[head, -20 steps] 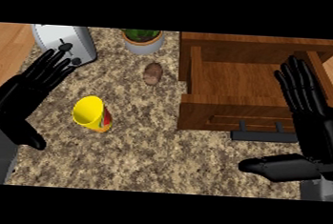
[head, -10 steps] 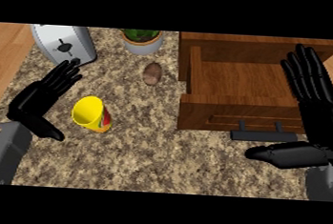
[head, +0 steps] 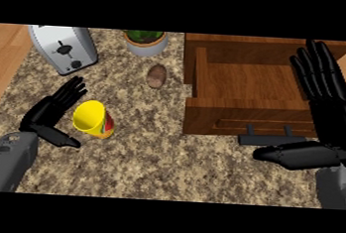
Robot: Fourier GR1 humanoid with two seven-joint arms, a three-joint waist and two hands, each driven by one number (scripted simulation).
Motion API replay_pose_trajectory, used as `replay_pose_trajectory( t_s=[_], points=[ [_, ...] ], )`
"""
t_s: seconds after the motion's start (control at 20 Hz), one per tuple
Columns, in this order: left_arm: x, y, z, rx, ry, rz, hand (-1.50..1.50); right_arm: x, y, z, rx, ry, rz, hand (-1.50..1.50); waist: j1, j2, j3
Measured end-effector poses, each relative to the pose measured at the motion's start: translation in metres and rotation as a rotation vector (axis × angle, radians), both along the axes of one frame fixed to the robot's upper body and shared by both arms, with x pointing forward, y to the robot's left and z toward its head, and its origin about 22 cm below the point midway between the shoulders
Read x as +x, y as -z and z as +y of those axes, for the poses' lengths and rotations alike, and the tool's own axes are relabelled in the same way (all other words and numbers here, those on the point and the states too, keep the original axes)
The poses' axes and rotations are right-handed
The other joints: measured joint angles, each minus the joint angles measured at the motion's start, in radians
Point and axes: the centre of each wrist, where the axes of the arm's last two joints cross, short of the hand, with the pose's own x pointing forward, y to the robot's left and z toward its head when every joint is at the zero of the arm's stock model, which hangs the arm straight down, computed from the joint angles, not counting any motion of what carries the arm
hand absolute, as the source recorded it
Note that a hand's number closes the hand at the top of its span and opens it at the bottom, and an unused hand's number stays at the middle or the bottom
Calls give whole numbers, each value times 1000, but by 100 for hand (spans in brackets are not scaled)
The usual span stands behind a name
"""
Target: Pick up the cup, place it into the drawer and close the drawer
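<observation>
A yellow cup (head: 92,119) with a red band stands upright on the speckled counter (head: 166,163), its mouth facing up. My left hand (head: 50,113) is open just left of the cup, fingers straight, thumb stretched below it, not touching. The wooden drawer (head: 247,87) stands pulled open at the upper right, its inside bare, with a dark handle (head: 271,138) on its front. My right hand (head: 327,106) is open at the right, fingers pointing up over the drawer's right side, thumb reaching left beneath the handle.
A silver toaster (head: 65,48) stands at the back left. A potted plant (head: 144,40) sits at the back middle, and a brown potato (head: 156,76) lies in front of it, beside the drawer's left wall. A wooden floor strip shows at the far left.
My left hand has drawn down and inward, now close beside the cup. The right hand shifted slightly up and right. The cup and drawer have not moved.
</observation>
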Motion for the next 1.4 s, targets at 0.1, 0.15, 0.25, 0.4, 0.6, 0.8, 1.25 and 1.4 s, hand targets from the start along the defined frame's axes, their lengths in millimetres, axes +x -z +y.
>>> replay_pose_trajectory(
  t_s=[0.1,0.15,0.25,0.4,0.6,0.8,1.25,1.4],
  points=[
    [-4,10,-3,19,-8,7,-150,1,-2,-3,-4,1,-2,-150,-2,1,0],
    [-4,11,-3,26,-16,6,-150,1,-1,-2,-6,-3,-2,-150,-6,2,-1],
    [-5,16,-5,35,-25,1,-150,6,-7,-4,-2,-5,-6,-150,-8,4,-1],
    [-8,18,-1,47,-40,-4,-150,7,-8,-3,-1,-13,-11,-150,-14,6,-2],
    [-13,26,-3,54,-45,-12,-150,6,-10,0,-1,-9,-10,-150,-18,8,-3],
    [-15,35,-14,43,-44,-23,-150,4,-11,-6,-5,-21,-5,-150,-23,9,-3],
    [-14,43,-29,37,-28,-44,-150,5,-14,-6,-8,-24,-7,-150,-28,12,-4],
    [-10,43,-37,29,-10,-53,-150,9,-12,-3,-6,-24,-7,-150,-26,14,-4]
  ],
)
